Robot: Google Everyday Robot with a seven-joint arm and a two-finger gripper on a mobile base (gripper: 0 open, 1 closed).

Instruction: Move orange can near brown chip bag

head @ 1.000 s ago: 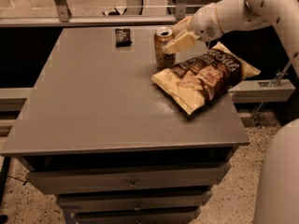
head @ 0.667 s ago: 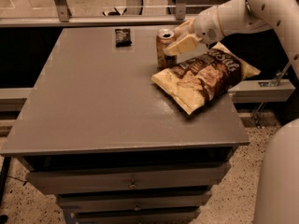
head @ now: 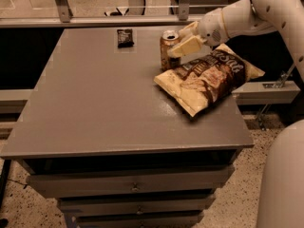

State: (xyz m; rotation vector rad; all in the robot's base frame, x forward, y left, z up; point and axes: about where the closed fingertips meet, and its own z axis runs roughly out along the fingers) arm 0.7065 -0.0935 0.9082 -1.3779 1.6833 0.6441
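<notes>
The orange can stands upright on the grey table, its silver top showing, right at the far left corner of the brown chip bag. The bag lies flat at the table's right side, cream with a dark brown centre. My gripper reaches in from the right, just right of the can's upper part and above the bag's far edge. It is open, with the pale fingers spread; the lower fingertip overlaps the can's right edge. It holds nothing.
A small black packet lies near the table's far edge, left of the can. A rail and glass partition run behind the table. My white arm spans the upper right. Drawers sit under the tabletop.
The gripper has eased slightly down, still beside the can. The can has moved slightly right; the bag has not moved.
</notes>
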